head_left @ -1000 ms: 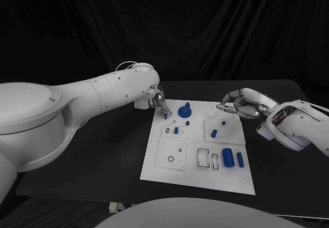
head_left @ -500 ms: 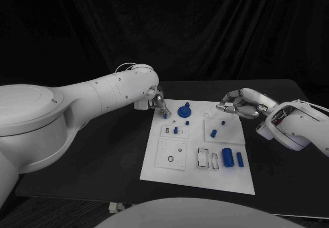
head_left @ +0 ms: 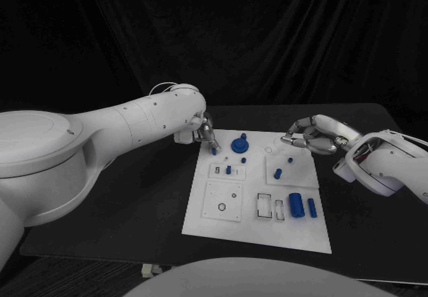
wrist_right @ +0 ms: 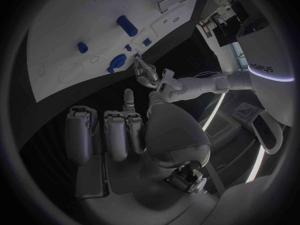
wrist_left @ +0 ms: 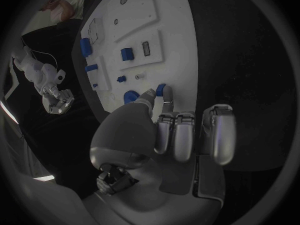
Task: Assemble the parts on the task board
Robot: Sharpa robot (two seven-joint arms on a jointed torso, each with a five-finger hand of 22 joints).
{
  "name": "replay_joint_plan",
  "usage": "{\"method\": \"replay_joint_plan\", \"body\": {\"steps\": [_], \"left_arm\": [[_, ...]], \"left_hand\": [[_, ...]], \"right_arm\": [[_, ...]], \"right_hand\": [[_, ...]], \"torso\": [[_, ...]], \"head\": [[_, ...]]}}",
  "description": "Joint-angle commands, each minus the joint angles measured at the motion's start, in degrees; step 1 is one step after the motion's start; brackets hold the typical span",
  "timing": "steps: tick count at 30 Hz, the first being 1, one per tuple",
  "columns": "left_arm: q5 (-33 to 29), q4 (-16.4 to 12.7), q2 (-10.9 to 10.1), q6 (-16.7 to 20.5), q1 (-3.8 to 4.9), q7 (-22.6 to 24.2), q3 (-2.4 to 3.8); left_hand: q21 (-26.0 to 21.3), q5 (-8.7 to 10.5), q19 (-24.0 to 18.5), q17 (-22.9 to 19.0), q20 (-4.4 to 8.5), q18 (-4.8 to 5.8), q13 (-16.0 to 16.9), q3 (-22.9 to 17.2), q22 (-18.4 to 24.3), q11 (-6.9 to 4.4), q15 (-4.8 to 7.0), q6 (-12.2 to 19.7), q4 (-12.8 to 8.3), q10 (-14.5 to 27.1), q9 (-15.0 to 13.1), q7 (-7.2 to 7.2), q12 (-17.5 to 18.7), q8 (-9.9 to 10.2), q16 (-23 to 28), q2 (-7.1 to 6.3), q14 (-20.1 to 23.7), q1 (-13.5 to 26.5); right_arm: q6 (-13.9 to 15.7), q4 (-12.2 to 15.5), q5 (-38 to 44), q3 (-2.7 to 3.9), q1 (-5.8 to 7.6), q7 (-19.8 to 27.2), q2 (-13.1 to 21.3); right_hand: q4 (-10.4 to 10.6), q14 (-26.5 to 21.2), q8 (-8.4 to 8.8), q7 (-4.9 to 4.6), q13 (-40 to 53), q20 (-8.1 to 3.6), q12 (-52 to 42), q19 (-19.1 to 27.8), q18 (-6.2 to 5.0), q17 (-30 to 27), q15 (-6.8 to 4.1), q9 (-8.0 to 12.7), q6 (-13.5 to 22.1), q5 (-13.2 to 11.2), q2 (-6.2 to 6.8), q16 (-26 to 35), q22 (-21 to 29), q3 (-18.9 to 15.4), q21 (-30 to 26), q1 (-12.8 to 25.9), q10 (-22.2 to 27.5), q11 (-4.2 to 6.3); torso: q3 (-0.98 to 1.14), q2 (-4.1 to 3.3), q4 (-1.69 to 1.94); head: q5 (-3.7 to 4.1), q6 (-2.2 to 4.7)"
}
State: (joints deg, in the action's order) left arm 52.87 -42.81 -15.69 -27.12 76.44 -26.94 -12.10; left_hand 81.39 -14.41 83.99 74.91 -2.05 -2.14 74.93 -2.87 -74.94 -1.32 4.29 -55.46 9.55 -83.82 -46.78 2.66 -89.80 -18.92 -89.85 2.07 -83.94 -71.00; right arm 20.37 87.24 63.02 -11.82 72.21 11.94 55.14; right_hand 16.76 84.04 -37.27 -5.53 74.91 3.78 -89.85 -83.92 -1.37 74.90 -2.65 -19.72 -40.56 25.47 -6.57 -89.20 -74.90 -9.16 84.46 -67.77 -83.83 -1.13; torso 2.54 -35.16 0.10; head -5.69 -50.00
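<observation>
Task board (head_left: 258, 232) lies mid-surface, white plate w/ blue parts spread over its panels. Left robot hand (head_left: 207, 132) sits at the board's far left corner, pinching a small blue peg (head_left: 214, 150) betw. thumb and a finger; other fingers curled in (left wrist view: peg tip (wrist_left: 160, 89) right at the plate near its edge). Peg held upright, presumably so it drops straight into a hole there; can't tell whether it's seated yet.

Blue knob (head_left: 240, 145) stands just beside the peg, prob. already mounted. Two blue cylinders (head_left: 303, 206) lie flat side by side near the board's right edge, loose by the look of it, waiting.

Right robot hand (head_left: 308, 137) hovers over the far right corner, fingers curled in, nothing in it as far as I can see. Judged: parked clear so left has room.

Risk: peg tilting at entry, pinch is narrow.
</observation>
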Motion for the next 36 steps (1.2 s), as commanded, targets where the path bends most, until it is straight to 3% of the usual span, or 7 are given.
{"method": "replay_joint_plan", "body": {"steps": [1,9,15,22,27,36], "left_arm": [[-0.2,-0.1,0.0,0.1,-0.12,1.2,0.05],[-0.2,-0.3,0.0,-0.2,-0.13,1.4,0.05],[-0.2,-0.5,-0.2,-0.1,-0.13,1.2,0.05],[-0.2,-1.5,-0.9,0.7,-0.13,0.4,0.05],[-0.2,-3.4,-2.0,2.1,-0.08,-1.0,0.05],[-0.2,-9.3,-4.6,4.0,0.66,-5.8,0.06]], "left_hand": [[-0.4,-3.22,0.0,15.1,-0.14,-0.48,15.1,-0.8,-8.6,-0.28,0.01,-0.1,-0.9,-6.2,-0.2,-0.29,-0.2,0.6,-0.1,-0.17,-6.1,-1.3],[-0.6,-7.15,-0.1,15.1,0.04,-0.49,15.1,-2.9,-8.7,-0.54,0.21,-0.5,-2.1,-6.2,-0.5,-0.55,-0.2,1.0,-0.1,-0.57,-6.1,-2.5],[-0.6,-7.15,0.0,15.1,0.22,-0.49,15.1,-5.0,-8.8,-0.77,0.41,-0.8,-3.2,-6.2,-0.9,-0.77,-0.2,1.1,-0.1,-1.01,-6.1,-3.3],[-0.7,-10.37,0.2,15.1,0.61,-0.46,15.1,-12.1,-9.0,-0.99,0.72,-0.7,-6.7,-6.2,-2.7,-0.86,-0.2,0.5,-0.1,-3.39,-6.1,-4.6],[-0.7,-11.89,0.5,15.1,0.49,-0.38,15.1,-18.9,-9.3,-0.75,0.71,-0.5,-8.5,-6.2,-5.0,-0.53,-0.2,-1.0,-0.1,-5.67,-6.1,-2.3],[-0.8,-12.56,0.7,15.1,0.50,-0.39,15.1,-24.9,-9.4,-0.64,0.59,-0.7,-10.7,-6.2,-7.0,-0.16,-0.2,-2.4,-0.1,-6.70,-6.1,-0.2]], "right_arm": [[-0.5,0.0,0.0,0.04,-0.10,-1.0,0.1],[-0.7,0.0,0.0,0.04,-0.10,-1.2,0.0],[-0.9,0.0,0.0,0.04,-0.10,-1.3,0.0],[-1.0,-0.2,0.0,0.04,-0.11,-1.4,0.0],[-1.1,-0.2,0.0,0.04,-0.11,-1.5,0.1],[-1.2,-0.3,0.0,0.04,-0.11,-1.7,0.2]], "right_hand": [[-0.1,5.4,-0.18,-0.12,15.1,0.26,-0.2,-2.8,-0.26,12.9,0.36,-0.1,-0.3,-0.1,-0.40,0.2,-12.9,-0.3,-0.2,0.1,-6.2,-0.27],[-0.1,5.3,-0.19,-0.11,15.1,0.25,-0.2,-2.7,-0.29,12.8,0.35,-0.1,-0.4,-0.1,-0.42,0.2,-12.8,-0.3,-0.4,0.1,-6.2,-0.26],[-0.1,5.3,-0.19,-0.10,15.1,0.25,-0.2,-2.6,-0.32,12.7,0.34,-0.1,-0.4,-0.1,-0.43,0.3,-12.8,-0.3,-0.5,0.1,-6.2,-0.26],[-0.1,5.3,-0.18,-0.10,15.1,0.25,-0.2,-2.6,-0.35,12.6,0.34,-0.1,-0.4,-0.1,-0.43,0.3,-12.8,-0.3,-0.6,0.1,-6.2,-0.25],[-0.1,5.2,-0.17,-0.10,15.1,0.25,-0.2,-2.5,-0.39,12.5,0.34,-0.1,-0.3,-0.1,-0.44,0.4,-12.7,-0.3,-0.7,0.1,-6.2,-0.25],[-0.1,5.2,-0.15,-0.11,15.1,0.25,-0.2,-2.5,-0.41,12.4,0.34,-0.1,-0.3,-0.1,-0.44,0.4,-12.7,-0.3,-0.8,0.0,-6.2,-0.25]], "torso": [[-0.01,0.02,0.00],[0.00,0.02,0.04],[0.02,0.01,0.02],[0.04,0.04,0.03],[0.02,0.02,0.06],[0.13,0.16,0.10]], "head": [[0.01,0.00],[-0.03,0.00],[-0.02,0.00],[-0.28,0.00],[-0.38,0.00],[-0.53,0.00]]}}
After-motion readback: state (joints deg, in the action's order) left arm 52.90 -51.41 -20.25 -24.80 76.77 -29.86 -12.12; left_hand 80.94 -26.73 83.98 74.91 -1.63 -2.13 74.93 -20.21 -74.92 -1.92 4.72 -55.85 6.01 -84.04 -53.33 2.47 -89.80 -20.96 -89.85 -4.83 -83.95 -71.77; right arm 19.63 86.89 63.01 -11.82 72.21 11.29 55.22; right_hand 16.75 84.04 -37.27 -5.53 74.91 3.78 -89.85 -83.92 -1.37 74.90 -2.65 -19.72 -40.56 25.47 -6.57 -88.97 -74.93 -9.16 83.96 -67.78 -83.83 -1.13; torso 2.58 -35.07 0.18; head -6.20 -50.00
